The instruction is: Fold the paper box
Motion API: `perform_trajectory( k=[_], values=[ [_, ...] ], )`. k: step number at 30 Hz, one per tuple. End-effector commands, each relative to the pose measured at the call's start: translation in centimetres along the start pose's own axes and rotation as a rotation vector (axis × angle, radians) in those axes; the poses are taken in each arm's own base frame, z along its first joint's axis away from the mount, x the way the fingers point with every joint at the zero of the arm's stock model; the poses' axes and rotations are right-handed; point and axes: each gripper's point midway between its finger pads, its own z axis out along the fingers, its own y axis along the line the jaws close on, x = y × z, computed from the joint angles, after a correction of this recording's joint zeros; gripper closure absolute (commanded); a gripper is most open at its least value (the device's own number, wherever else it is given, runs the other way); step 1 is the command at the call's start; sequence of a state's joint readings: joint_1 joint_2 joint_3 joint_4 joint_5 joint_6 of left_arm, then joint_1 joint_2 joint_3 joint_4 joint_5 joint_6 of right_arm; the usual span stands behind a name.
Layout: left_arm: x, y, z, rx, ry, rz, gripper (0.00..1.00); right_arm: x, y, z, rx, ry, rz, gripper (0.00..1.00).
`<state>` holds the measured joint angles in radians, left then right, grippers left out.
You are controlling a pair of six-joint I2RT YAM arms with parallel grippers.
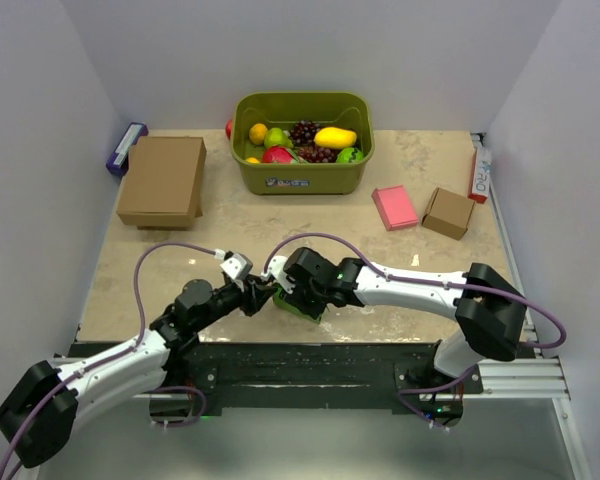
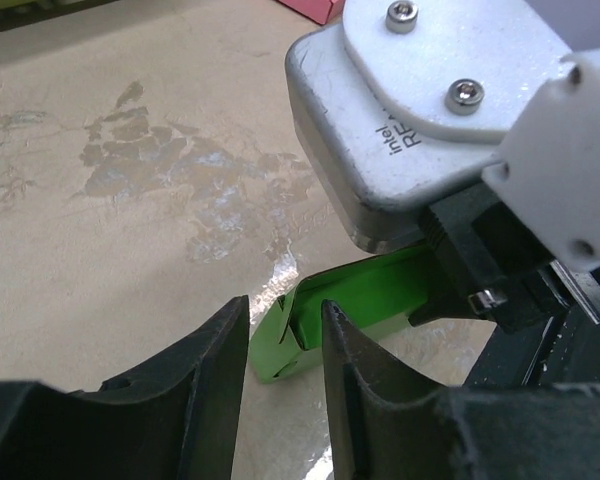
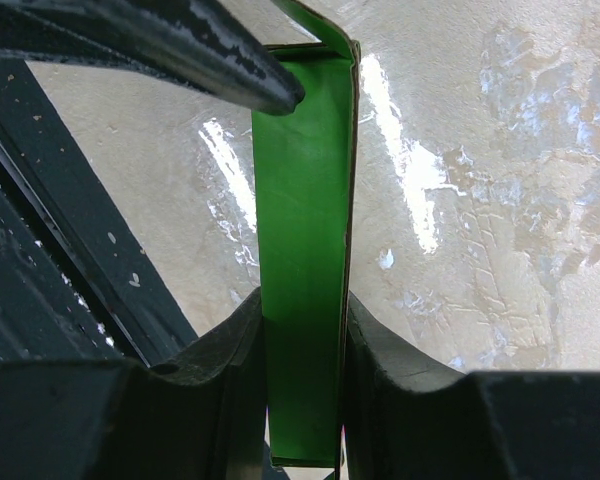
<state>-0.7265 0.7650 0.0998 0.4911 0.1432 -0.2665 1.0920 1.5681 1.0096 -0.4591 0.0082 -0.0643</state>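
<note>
Paper box (image 1: 302, 303) sits at 6 o'clock on the surface (image 1: 240, 215), with the right tool (image 3: 302, 330) clamped on its narrow body. The left tool (image 2: 285, 315) is narrowly parted at the end flap (image 2: 280, 328), pinching or not I cannot tell. Risk: thin card buckles or twists out of the clamp if the flap gets pushed off-crease; both tools hide most of it from above.

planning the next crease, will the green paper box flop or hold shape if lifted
Likely light and bendy: the paper box is thin sheet, top edge curling. Pinched between the right fingers it looks straight, so creases probably add stiffness.
</note>
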Motion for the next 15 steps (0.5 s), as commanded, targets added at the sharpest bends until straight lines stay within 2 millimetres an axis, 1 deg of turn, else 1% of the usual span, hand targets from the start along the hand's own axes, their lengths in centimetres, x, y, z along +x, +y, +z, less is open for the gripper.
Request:
perform_trajectory(
  k=[1, 3, 7, 13, 15],
  values=[
    [-2.71, 0.01, 0.30, -0.001, -0.091, 0.040, 0.63, -1.09, -0.11, -0.82, -0.002, -0.041, -0.010, 0.77],
    [-2.79, -0.02, 0.27, 0.000, -0.096, 0.039, 0.66, -1.06, -0.16, -0.78, -0.002, -0.039, -0.009, 0.77],
    [-2.58, 0.00, 0.32, 0.000, -0.089, 0.038, 0.68, -0.99, -0.16, -0.74, -0.002, -0.036, -0.009, 0.77],
    [-2.67, -0.14, 0.31, 0.008, -0.096, 0.035, 0.77, -0.98, -0.21, -0.73, -0.001, -0.034, -0.007, 0.77],
    [-2.40, -0.20, 0.34, 0.012, -0.085, 0.033, 0.81, -1.02, -0.22, -0.72, -0.001, -0.036, -0.007, 0.77]
  ],
)
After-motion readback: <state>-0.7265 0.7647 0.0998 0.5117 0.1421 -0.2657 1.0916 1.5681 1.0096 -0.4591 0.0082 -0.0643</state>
